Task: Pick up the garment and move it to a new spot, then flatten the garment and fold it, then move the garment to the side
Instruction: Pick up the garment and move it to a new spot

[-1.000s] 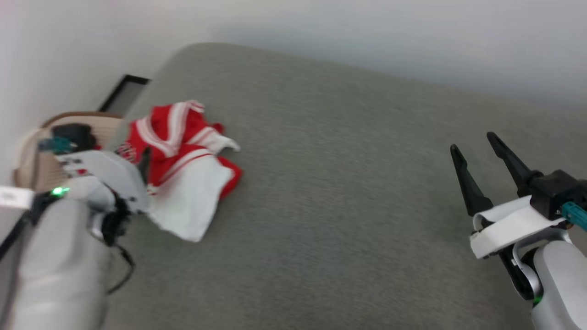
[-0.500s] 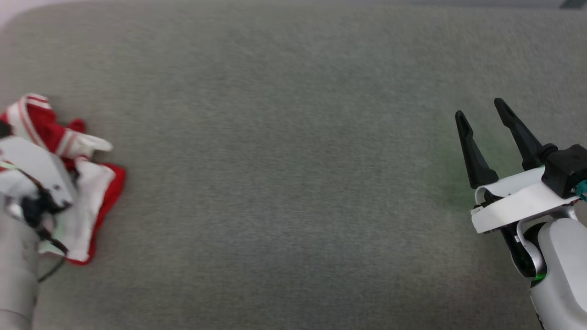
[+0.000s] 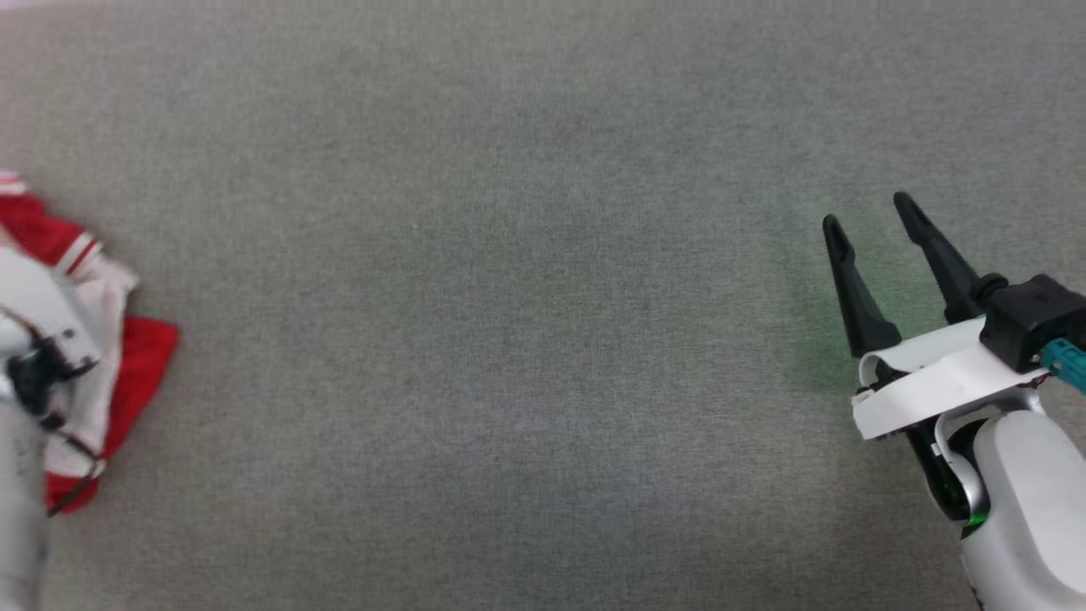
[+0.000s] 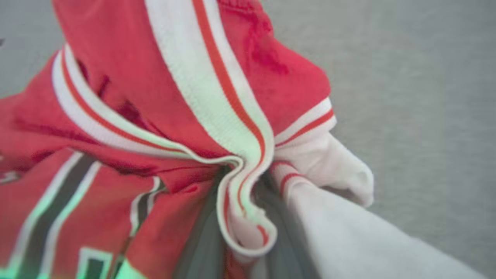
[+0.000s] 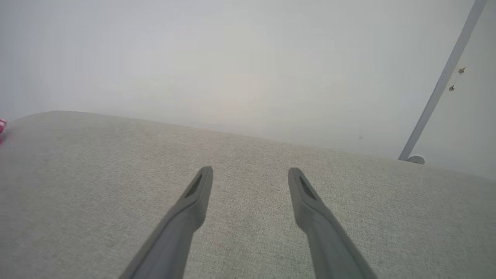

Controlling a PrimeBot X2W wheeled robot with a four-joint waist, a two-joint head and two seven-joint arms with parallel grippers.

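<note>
The garment (image 3: 144,356), a red jersey with white panels, lies crumpled at the far left of the head view, half under my left arm (image 3: 38,314). In the left wrist view the garment (image 4: 155,77) is very close, with red-and-white striped trim and black white-outlined lettering. My left gripper (image 4: 245,182) is shut on a fold of that trim, and the cloth gathers toward its dark fingers (image 4: 205,240). My right gripper (image 3: 870,216) hovers open and empty over the grey surface at the far right. In its own wrist view the right gripper (image 5: 251,172) also stands open.
A wide grey fabric surface (image 3: 509,297) stretches between the two arms. In the right wrist view a pale wall (image 5: 232,58) rises behind its far edge. A thin pale pole (image 5: 441,85) leans against that wall at the right.
The head camera has swung, so the garment now sits at the picture's left edge. The left gripper has closed on the garment's trim. The right gripper stays open.
</note>
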